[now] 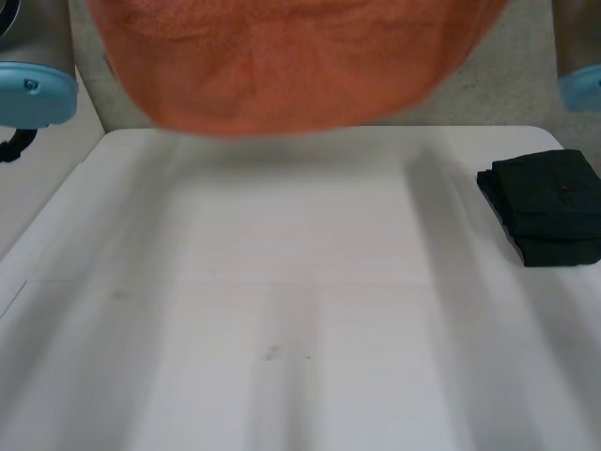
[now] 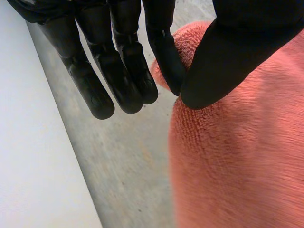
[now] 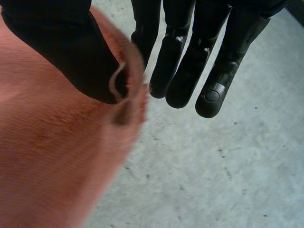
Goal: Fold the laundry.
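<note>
- Left hand (image 2: 122,66): thumb and one finger pinch the orange towel's (image 1: 282,66) edge.
- Right hand (image 3: 190,71): pinches the towel's edge too.
- Folded black cloth (image 1: 549,207): lies on the white table (image 1: 282,282).

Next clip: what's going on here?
The robot holds an orange terry-cloth towel up in the air with both hands, off the white table. The left robot hand pinches the towel's edge between thumb and a finger. The right robot hand pinches it the same way beside a small loop tag. A folded black cloth lies on the table's right side.
</note>
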